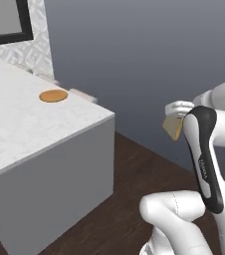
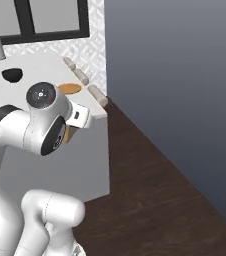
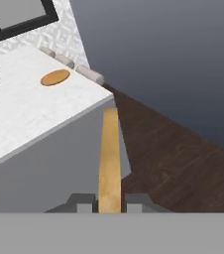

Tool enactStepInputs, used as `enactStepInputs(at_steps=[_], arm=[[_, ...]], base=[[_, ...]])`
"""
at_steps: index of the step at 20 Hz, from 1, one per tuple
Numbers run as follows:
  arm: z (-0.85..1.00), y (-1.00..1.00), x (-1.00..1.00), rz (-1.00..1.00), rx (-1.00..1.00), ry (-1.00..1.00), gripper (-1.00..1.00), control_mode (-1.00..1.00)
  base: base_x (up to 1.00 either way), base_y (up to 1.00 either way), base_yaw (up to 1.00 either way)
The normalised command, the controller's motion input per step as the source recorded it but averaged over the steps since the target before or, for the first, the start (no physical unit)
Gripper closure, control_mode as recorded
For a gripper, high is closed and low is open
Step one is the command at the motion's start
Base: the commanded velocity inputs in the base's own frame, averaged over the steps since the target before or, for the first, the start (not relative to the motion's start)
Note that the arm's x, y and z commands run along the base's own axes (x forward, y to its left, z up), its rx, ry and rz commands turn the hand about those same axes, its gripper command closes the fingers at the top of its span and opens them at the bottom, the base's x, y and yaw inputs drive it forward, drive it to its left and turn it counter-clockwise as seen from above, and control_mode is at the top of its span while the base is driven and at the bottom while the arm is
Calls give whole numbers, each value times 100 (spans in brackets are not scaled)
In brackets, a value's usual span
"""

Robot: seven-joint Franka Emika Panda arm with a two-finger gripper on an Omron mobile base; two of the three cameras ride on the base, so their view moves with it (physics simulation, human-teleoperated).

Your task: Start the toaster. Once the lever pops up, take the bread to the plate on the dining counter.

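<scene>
1. From my station I read the claw (image 3: 110, 202) as clamped tight on the bread (image 3: 109, 158), which stood edge-on between the two fingertips (image 3: 83, 202) in the hand view, its long axis running straight ahead of the claw.
2. The plate (image 3: 55, 77) lay ahead of the claw and off to its left, well apart, flat on the dining tabletop (image 3: 29, 114), near that slab's far edge.
3. I judged the carry as under way and not near done: the bread hung over the dark floor, short of the tabletop's near corner, so the coming move would have to go forward and left, and up over the edge.
4. The left base view gave me the bread (image 1: 174, 127) as a tan face beside the wrist, and the plate (image 1: 54, 95) far off to its left.
5. The right base view hid most of the slice behind the arm, but it showed the plate (image 2: 70, 88) just beyond the hand, and a dark bowl (image 2: 12, 74) further left on the tabletop.
</scene>
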Motion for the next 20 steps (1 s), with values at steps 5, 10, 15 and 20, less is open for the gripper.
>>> enactStepInputs(at_steps=[5, 10, 15, 20], arm=[[0, 0, 0, 0, 0, 0, 100, 100], [0, 0, 0, 0, 0, 0, 100, 100], [0, 0, 0, 0, 0, 0, 100, 100], [0, 0, 0, 0, 0, 0, 100, 100]], base=[[100, -62, -12], [100, -48, 2], [98, -32, 47], [82, -63, 66]])
